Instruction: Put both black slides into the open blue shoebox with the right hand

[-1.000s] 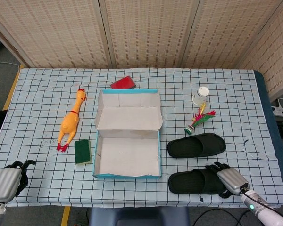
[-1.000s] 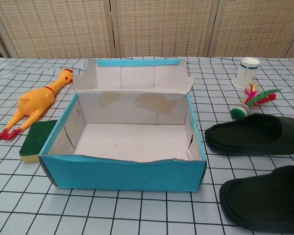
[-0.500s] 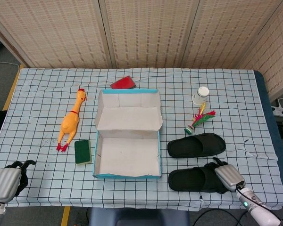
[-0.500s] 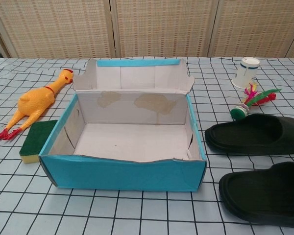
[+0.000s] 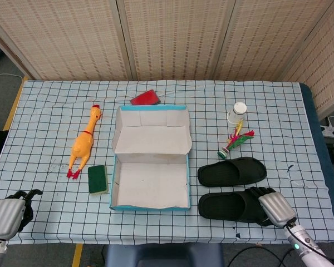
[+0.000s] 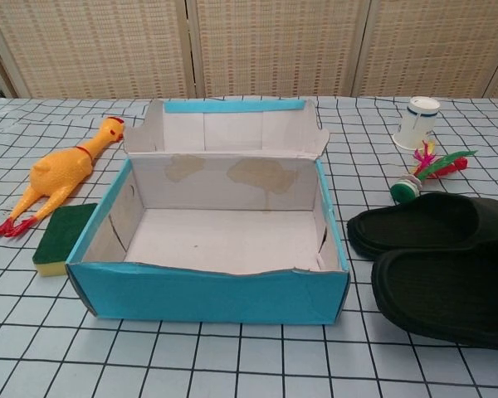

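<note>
Your right hand (image 5: 276,208) grips the toe end of the near black slide (image 5: 232,206), fingers wrapped over its right end. Compared with a second ago that slide has shifted farther from you and a bit left; it now sits just beside the far black slide (image 5: 232,171), and in the chest view it overlaps the far one. Looks like the carry toward the open blue shoebox (image 5: 150,207) has begun, but both slides are still outside it, right of the box on the tabletop (image 5: 44,117). Can't tell if the near slide is lifted or just dragged.

Both slides are matte black, thick-soled, wide strap, toes pointing right, away from the box. Box interior is white and bare, lid flipped back on the far side.

Your left hand (image 5: 8,214) rests at the near left corner, holding nothing; its fingers are curled and partly open.
</note>
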